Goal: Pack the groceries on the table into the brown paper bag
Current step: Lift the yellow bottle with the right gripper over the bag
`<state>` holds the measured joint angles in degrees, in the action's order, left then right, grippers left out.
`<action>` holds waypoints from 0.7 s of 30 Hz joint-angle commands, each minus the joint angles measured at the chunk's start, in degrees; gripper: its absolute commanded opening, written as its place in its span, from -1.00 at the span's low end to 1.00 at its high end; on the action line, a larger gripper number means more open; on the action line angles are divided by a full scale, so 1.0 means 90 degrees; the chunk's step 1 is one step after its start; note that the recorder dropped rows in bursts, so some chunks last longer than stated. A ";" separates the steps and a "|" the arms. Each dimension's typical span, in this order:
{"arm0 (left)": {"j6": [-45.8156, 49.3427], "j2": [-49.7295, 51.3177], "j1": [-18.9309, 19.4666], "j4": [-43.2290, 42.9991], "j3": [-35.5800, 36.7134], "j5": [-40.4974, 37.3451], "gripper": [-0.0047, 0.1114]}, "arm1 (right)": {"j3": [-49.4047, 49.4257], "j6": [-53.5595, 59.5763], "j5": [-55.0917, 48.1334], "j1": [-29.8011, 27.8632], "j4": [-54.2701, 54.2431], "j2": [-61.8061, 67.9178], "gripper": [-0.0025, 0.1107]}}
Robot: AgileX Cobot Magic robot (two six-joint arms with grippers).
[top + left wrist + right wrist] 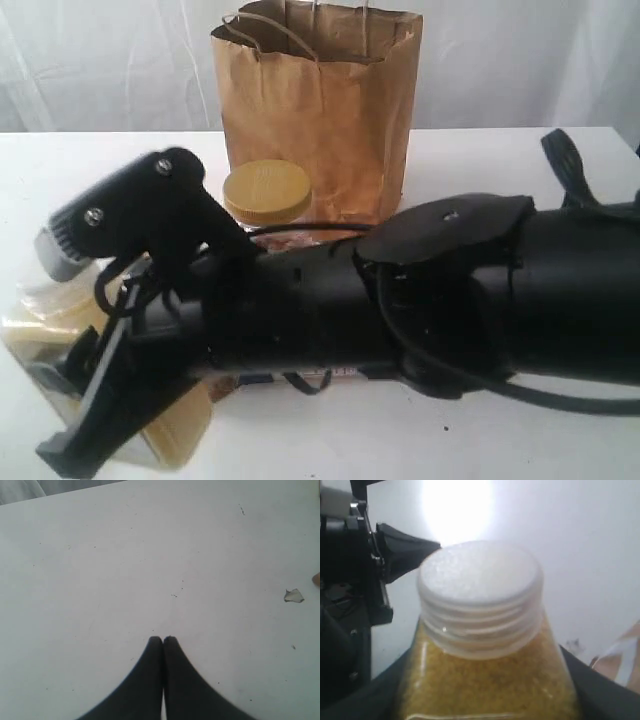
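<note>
Clamping yellow-grain bottle [481, 630] (white cap) — right gripper [485, 695] part-open round it, left gripper [163, 640] pinched together

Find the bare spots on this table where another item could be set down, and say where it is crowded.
Bare: table left of the bag, right of the bag, and the near strip beside the arm. Crowded: before the bag, around the jar and bottle.

The bag [330, 120] is creased matt paper. The bottle [485, 690] is clear glossy plastic, its cap [480, 575] ribbed. The table [100, 555] is smooth, matt.
</note>
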<state>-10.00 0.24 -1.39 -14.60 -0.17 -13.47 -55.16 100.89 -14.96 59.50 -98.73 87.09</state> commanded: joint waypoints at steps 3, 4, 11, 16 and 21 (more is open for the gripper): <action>-0.0002 -0.0026 -0.0001 -0.0022 0.0019 0.0013 -0.92 | -0.1476 0.0880 0.1576 -0.0014 -0.0135 0.0117 -0.96; -0.0002 -0.0026 -0.0001 -0.0022 0.0019 0.0013 -0.92 | -0.1761 0.0880 0.1662 -0.0014 -0.0135 0.0170 -0.96; -0.0002 -0.0026 -0.0001 -0.0022 0.0019 0.0013 -0.92 | -0.3471 0.1035 0.3038 -0.0014 -0.0135 0.0503 -0.96; -0.0002 -0.0026 -0.0068 -0.0022 0.0019 0.0013 -0.92 | -0.4180 0.1097 0.4586 -0.0197 0.1172 0.0642 -0.96; -0.0002 -0.0026 -0.0635 -0.0022 0.0019 0.0013 -0.92 | -0.4378 0.1097 0.5497 -0.0531 0.1535 0.0895 -0.96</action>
<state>-10.00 0.24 -4.24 -14.60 -0.17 -13.47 -93.14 110.04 30.35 56.23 -88.84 94.68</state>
